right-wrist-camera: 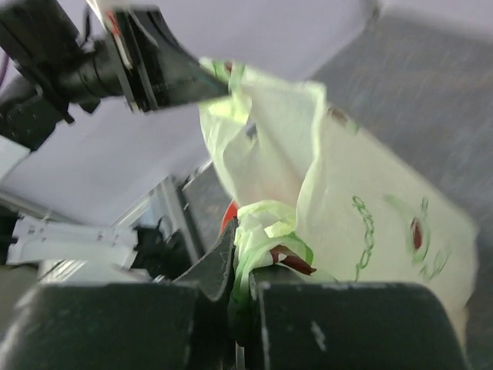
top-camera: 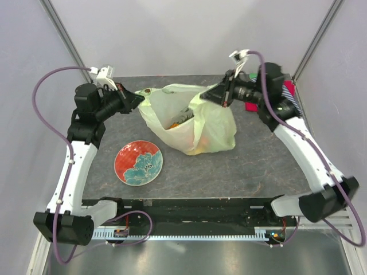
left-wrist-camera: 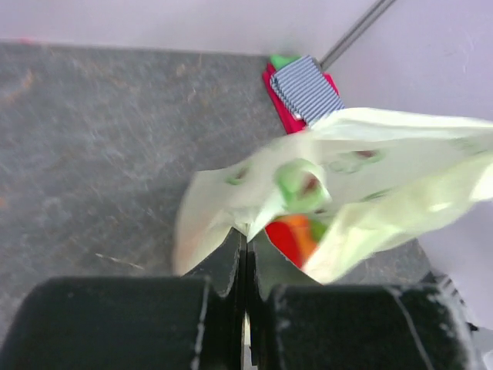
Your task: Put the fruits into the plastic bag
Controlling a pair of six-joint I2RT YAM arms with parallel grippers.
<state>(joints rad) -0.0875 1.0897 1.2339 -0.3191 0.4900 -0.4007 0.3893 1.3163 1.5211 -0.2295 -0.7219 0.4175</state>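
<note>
the left claw (top-camera: 141,98) is clamped shut on the left rim of the plastic bag (top-camera: 215,126), which sits toward the back of the desk (top-camera: 258,166), just beyond the red plate (top-camera: 138,162), its mouth stretched wide. the fruits (top-camera: 182,119) lie inside, orange and red showing through the film. the right claw (top-camera: 209,96) pinches a bunched handle at the right rim. the film looks thin, limp and slippery; gathered folds at the rim seem the safest hold.

Obstacles: plastic bag (top-camera: 212,134) mid-tabletop (top-camera: 246,166). Left hand (top-camera: 139,98) pinches its rim at 10 o'clock and right hand (top-camera: 205,96) at 2, so both flanks are blocked. Bag mouth gapes upward between them. Plate (top-camera: 118,166) at 7, cloth (left-wrist-camera: 306,89) beyond 2. Bare tabletop from 4 to 6.
</note>
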